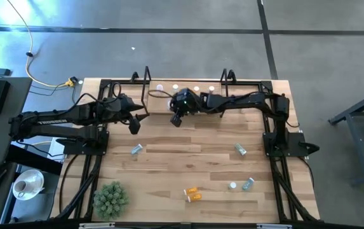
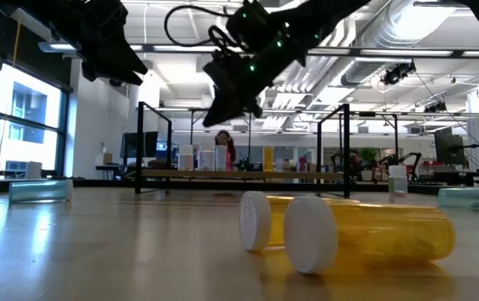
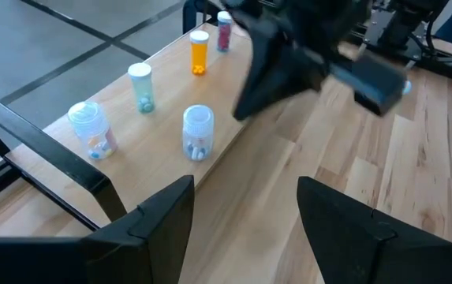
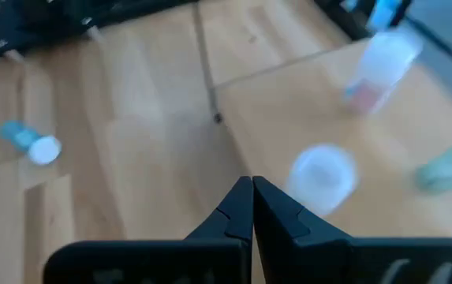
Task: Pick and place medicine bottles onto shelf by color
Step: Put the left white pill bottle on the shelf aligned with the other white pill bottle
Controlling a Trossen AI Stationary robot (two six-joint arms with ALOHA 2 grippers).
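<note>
Five small white-capped bottles (image 3: 198, 132) stand upright on the light-wood shelf (image 3: 170, 102) at the table's (image 1: 188, 165) far edge. The right gripper (image 1: 176, 118), jaws closed and empty, partly blocks the shelf; the left gripper (image 1: 133, 126) hangs open nearby. More bottles lie on the table.

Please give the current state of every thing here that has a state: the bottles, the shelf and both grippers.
Shelf: holds five upright bottles.
Orange bottles: two, lying on the table.
Teal bottle: lying on the table.
Teal bottle: lying down.
Left gripper: open, empty, near the shelf.
Right gripper: shut, empty, over the shelf's edge.
</note>
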